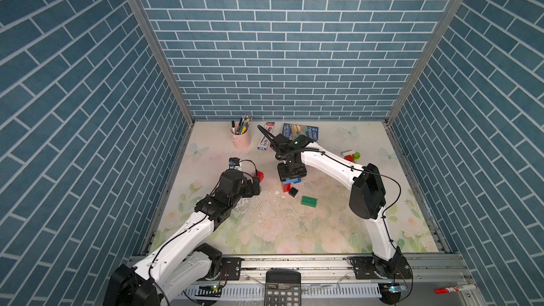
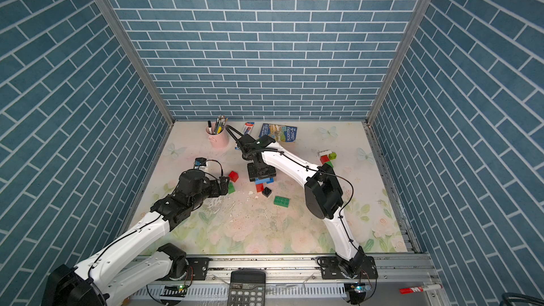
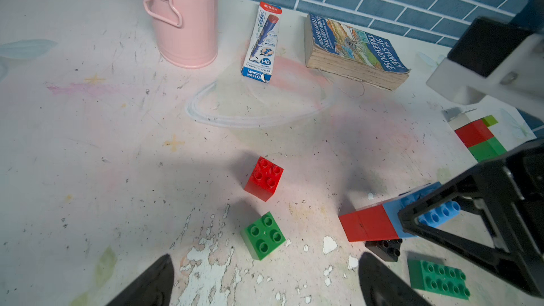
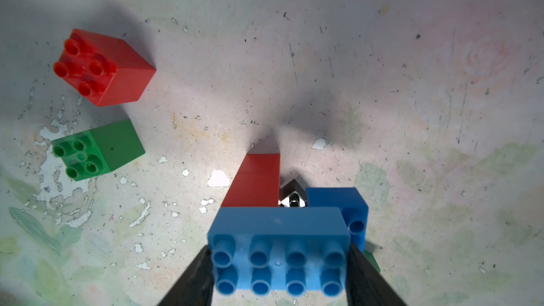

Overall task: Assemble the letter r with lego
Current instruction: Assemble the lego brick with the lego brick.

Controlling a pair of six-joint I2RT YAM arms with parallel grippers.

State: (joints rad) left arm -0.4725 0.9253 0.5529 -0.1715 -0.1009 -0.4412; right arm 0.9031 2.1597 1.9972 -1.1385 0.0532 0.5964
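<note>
One black brick (image 4: 291,192) shows whole, just right of the red column (image 4: 256,183) mid-table. We count two blues atop it: the light-blue long brick (image 4: 276,231) and a dark-blue brick (image 4: 338,201). Loose nearby are one red square brick (image 3: 264,178), one green square brick (image 3: 263,235) and one long green brick (image 3: 438,279). The right gripper (image 4: 279,263) clamps the light-blue long brick's ends, its long axis spanning the fingers. The left gripper (image 3: 265,272) is spread wide and empty, its tips cut off.
</note>
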